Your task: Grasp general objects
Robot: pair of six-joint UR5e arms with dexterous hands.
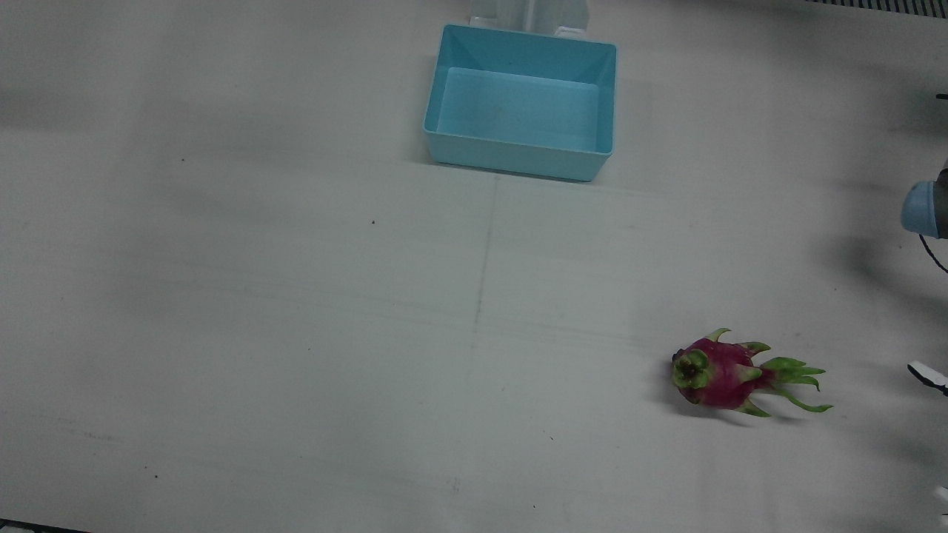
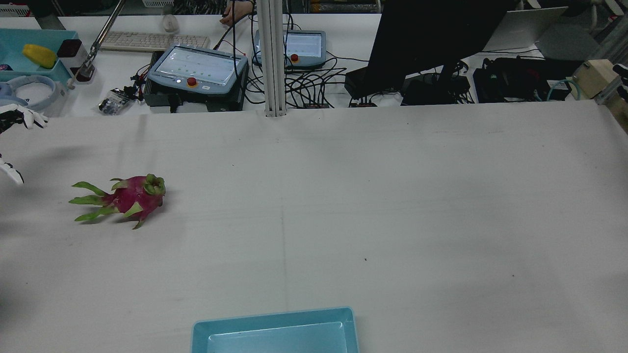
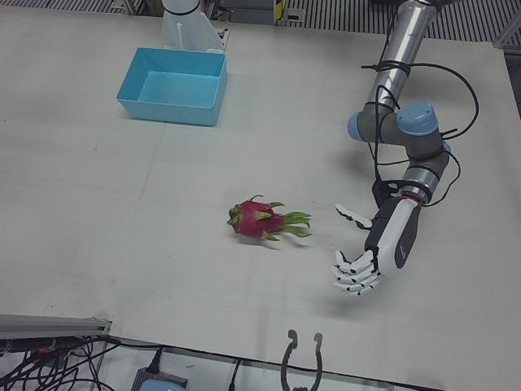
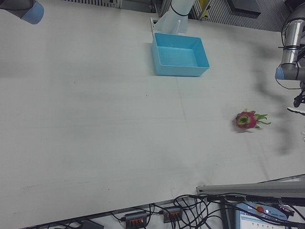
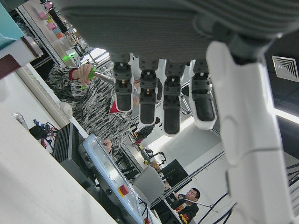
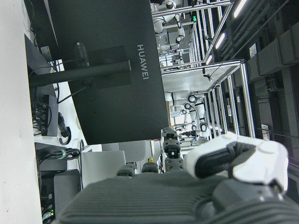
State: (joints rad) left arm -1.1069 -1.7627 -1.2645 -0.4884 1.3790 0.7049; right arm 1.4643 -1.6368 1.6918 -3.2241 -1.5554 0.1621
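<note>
One dragon fruit (image 3: pixel 259 221) lies alone on the white table (image 3: pixel 122 204), well apart from one blue bin (image 3: pixel 172 85). Near it the left hand (image 3: pixel 370 247) hovers, fingers spread, empty. The right hand (image 6: pixel 187 196) also holds nothing, its fingers extended.

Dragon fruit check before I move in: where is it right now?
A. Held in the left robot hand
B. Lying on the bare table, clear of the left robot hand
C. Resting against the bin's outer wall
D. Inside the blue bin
B: the dragon fruit lies on the table, far from the blue bin, with a gap to the open left robot hand.
</note>
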